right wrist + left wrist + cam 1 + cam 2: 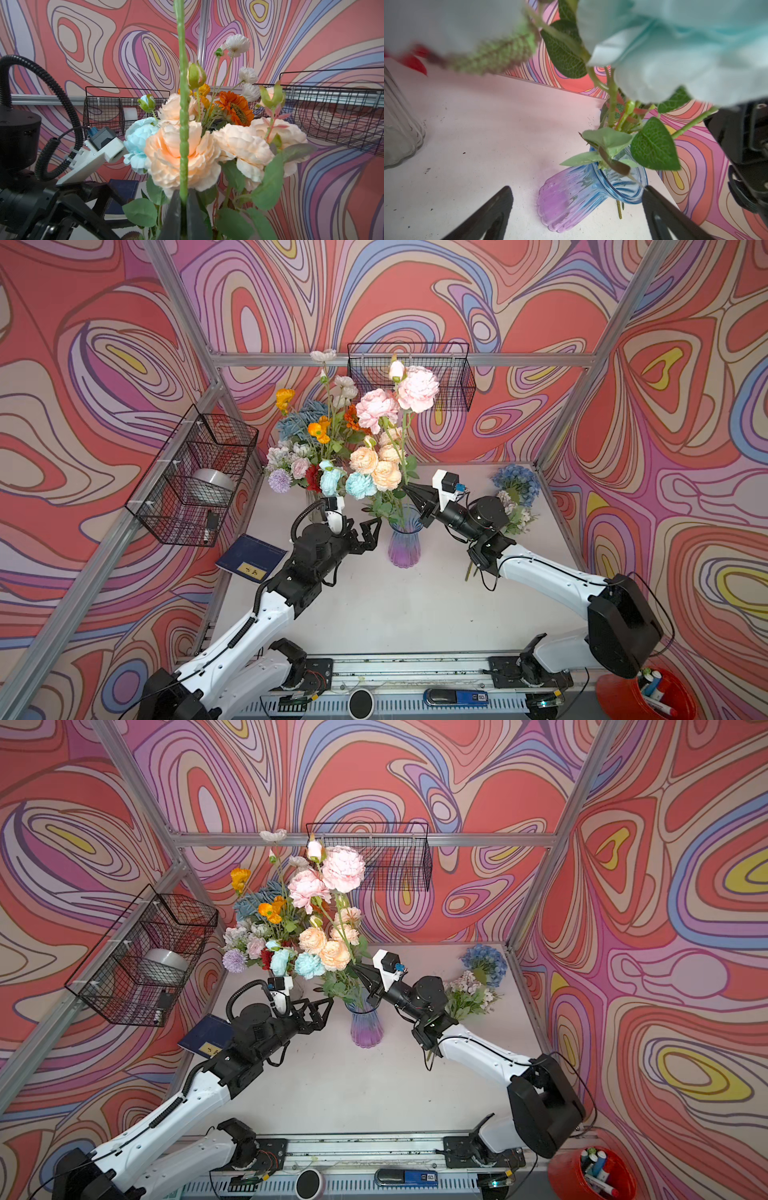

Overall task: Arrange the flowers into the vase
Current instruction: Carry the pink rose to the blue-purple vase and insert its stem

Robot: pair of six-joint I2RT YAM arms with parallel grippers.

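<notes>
In both top views the blue-and-purple glass vase [404, 545] [365, 1027] is standing upright near the middle of the white table [374, 605]. Peach roses [376, 466] and light-blue blooms [357, 485] are rising from its mouth. The right gripper [408, 489] [356, 970] is reaching in above the vase rim. Its jaws are pressing together on a green stem [405, 427] that is running up toward the pink peonies [417, 387]. The left gripper [371, 535] [323, 1013] is hovering just beside the vase on its left, jaws spread wide and carrying nothing. A mixed bunch [309, 435] is standing behind it, and a blue hydrangea [517, 481] and a white sprig [469, 992] are lying on the table behind the right arm. In the left wrist view the two black fingers [492, 214] are standing far apart with the vase [571, 199] between them. One fingertip is sitting right at the blue rim, though whether it is touching cannot be told. Leafy stems are crowding the vase mouth under a light-blue bloom [685, 52], and a clear glass vase [398, 128] is standing well apart at the frame edge. In the right wrist view the dark fingers [176, 214] are pinching the green stem [184, 124], which is running straight up out of the frame. The peach roses [176, 153], an orange daisy [236, 110] and white pompoms [236, 42] are filling the space behind it.
</notes>
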